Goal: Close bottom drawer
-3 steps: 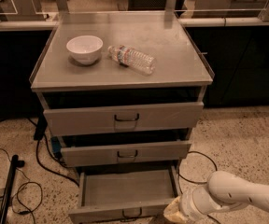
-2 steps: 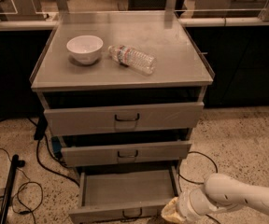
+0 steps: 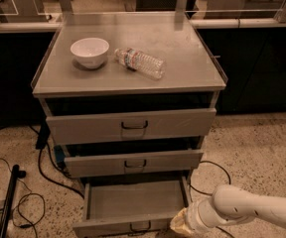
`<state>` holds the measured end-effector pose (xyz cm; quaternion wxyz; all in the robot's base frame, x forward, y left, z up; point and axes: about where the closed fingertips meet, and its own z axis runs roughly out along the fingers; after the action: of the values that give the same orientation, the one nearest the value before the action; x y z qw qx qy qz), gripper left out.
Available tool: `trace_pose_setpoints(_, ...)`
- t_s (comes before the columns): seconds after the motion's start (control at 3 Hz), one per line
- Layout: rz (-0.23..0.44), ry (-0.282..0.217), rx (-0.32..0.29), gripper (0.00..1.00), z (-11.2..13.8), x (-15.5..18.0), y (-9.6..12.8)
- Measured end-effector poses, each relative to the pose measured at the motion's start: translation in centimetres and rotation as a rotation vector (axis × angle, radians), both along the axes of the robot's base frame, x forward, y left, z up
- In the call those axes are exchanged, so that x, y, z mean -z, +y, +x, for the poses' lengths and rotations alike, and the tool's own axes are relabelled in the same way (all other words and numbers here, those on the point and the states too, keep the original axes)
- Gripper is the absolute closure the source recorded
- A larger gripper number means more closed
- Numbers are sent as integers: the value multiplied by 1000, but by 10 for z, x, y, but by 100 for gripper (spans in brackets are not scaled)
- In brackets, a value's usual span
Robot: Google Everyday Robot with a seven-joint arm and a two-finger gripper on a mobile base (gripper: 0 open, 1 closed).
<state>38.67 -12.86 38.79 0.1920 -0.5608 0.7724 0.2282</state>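
The bottom drawer (image 3: 133, 202) is a shallow grey metal tray, pulled far out of the cabinet and empty inside. Its narrow front panel (image 3: 108, 228) with a small dark handle (image 3: 139, 227) lies at the lower edge of the camera view. My white arm (image 3: 252, 209) comes in from the lower right. My gripper (image 3: 178, 224) is at the right end of the drawer's front panel, by its front right corner; most of it is hidden behind the wrist.
Two wider grey drawer fronts (image 3: 131, 125) (image 3: 133, 162) sit above, slightly out. A white bowl (image 3: 90, 51) and a lying plastic bottle (image 3: 140, 63) rest on the cabinet top (image 3: 182, 48). Black cables (image 3: 48, 167) and a dark stand (image 3: 6, 202) lie on the speckled floor at left.
My arm and gripper have shifted slightly left toward the drawer's front right corner. The drawer stands as far out as before.
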Motion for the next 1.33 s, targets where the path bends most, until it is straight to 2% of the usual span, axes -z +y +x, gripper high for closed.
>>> trace_pose_setpoints(0.33, -11, 18, 71, 100, 12, 29, -10)
trace_pose_setpoints(0.67, -10, 20, 116, 100, 24, 63, -15)
trace_pose_setpoints(1.0, 10, 17, 123, 100, 30, 100, -15)
trace_pose_setpoints(1.33, 40, 4, 69, 100, 30, 131, -3)
